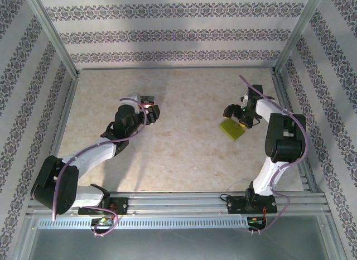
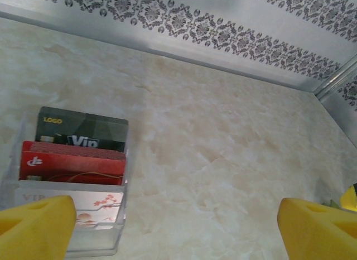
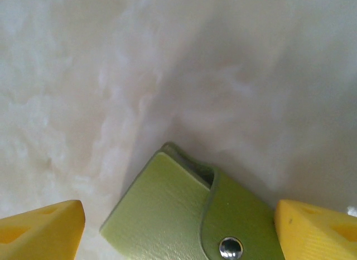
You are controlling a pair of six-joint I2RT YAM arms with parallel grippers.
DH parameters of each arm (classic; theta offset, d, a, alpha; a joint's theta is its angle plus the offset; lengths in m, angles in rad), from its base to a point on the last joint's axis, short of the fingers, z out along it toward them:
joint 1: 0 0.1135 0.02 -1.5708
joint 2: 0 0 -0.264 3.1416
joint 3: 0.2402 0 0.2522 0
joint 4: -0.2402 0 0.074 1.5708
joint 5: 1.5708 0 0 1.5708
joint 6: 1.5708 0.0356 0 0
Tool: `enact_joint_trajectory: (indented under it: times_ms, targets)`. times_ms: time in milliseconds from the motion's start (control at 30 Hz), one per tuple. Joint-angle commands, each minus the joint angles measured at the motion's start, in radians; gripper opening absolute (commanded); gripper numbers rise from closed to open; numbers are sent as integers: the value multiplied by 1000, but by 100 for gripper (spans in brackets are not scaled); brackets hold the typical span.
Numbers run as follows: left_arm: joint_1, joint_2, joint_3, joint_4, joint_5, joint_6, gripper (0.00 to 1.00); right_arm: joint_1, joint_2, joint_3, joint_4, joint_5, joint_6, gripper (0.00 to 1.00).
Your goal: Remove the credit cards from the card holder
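Note:
The card holder [image 2: 97,242] is a clear plastic tiered stand on the table, at the lower left of the left wrist view. It holds the credit cards: a dark one marked VIP [image 2: 83,129] at the back, a red one [image 2: 72,162] in the middle and a white one with red blossoms [image 2: 103,207] in front. My left gripper [image 2: 175,232] is open just to the right of the holder, and its left fingertip [image 2: 33,229] overlaps the stand's front corner. From above, the holder [image 1: 146,98] sits just beyond the left gripper [image 1: 149,108]. My right gripper [image 1: 239,119] is open.
A green leather wallet [image 3: 167,221] with a metal snap [image 3: 230,248] lies shut on the table between the right gripper's [image 3: 178,232] yellow fingertips; from above, the wallet [image 1: 232,130] is at mid right. Patterned walls enclose the table on three sides.

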Motion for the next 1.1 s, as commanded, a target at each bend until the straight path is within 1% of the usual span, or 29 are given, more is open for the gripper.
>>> enact_joint_trajectory:
  times_ms: [0, 100, 267, 300, 333, 367, 400, 500, 633, 733, 800, 900, 1067]
  targets:
    - [-33, 26, 49, -50, 13, 4, 90, 22, -56, -44, -30, 26, 60, 87]
    - [-54, 55, 68, -68, 20, -10, 85, 47, -101, -94, -9, 6, 92, 85]
    - [-99, 108, 92, -67, 19, -33, 81, 111, -164, -190, 55, -30, 157, 80]
    - [-112, 124, 102, -73, 19, -35, 77, 129, -174, -204, 66, -33, 168, 79]
    - [-126, 141, 115, -80, 19, -37, 69, 148, -183, -215, 74, -32, 177, 78]
    - [-140, 162, 128, -89, 17, -41, 64, 167, -187, -221, 76, -24, 181, 78]
    - [-159, 188, 146, -101, 8, -47, 63, 184, -193, -226, 75, -10, 188, 77]
    - [-214, 276, 213, -138, 16, -82, 62, 210, -201, -245, 98, 3, 209, 74]
    - [-283, 408, 325, -190, 49, -115, 58, 212, -190, -259, 132, 4, 233, 68]
    - [-320, 496, 410, -222, 75, -109, 58, 212, -181, -262, 143, 21, 243, 65]
    - [-336, 547, 470, -264, 92, -91, 56, 211, -183, -264, 148, 37, 250, 65]
    - [-344, 627, 550, -309, 142, -73, 50, 209, -192, -269, 159, 61, 260, 65]
    - [-351, 731, 670, -383, 204, -64, 49, 189, -195, -277, 190, 67, 284, 61]
